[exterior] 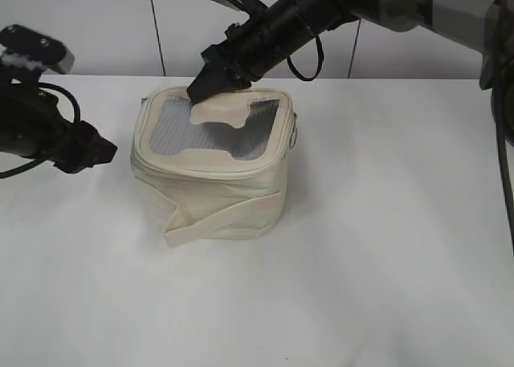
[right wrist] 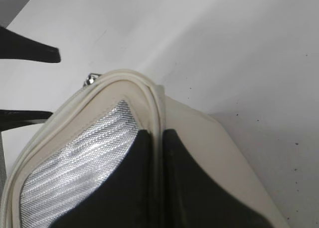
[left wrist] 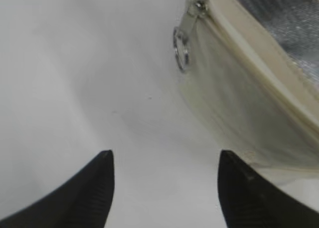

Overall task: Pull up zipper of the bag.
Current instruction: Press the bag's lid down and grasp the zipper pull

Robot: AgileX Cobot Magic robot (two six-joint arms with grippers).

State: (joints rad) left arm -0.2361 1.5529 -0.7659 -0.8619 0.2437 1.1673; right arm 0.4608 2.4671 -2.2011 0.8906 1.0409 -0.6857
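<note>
Zipper [left wrist: 259, 53] work looks barely begun, in my judgement: from my remote seat I see no claw on a slider yet. Far left, my left gripper [left wrist: 164, 188] hovers over the white table [exterior: 385, 263] with its jaws spread wide and empty, aimed at the bag's near corner. Just ahead of it a small silver slider [left wrist: 200, 6] sits at that corner, its round ring pull [left wrist: 180, 49] hanging free against the side. Moving right, the bag [exterior: 213, 190] stands in the middle of the table, a small boxy cream-white pouch with a grey mesh top [exterior: 173, 130], a cream patch [exterior: 221, 110] and a flat strap [exterior: 225, 222] across its front. The zipper track circles the top rim; I cannot tell how much of it stands unclosed. Further right, my right gripper [right wrist: 155, 153] reaches in from behind and pinches the rim's back edge tightly, apparently steadying the bag. Grasping the ring and drawing the slider along remains.
</note>
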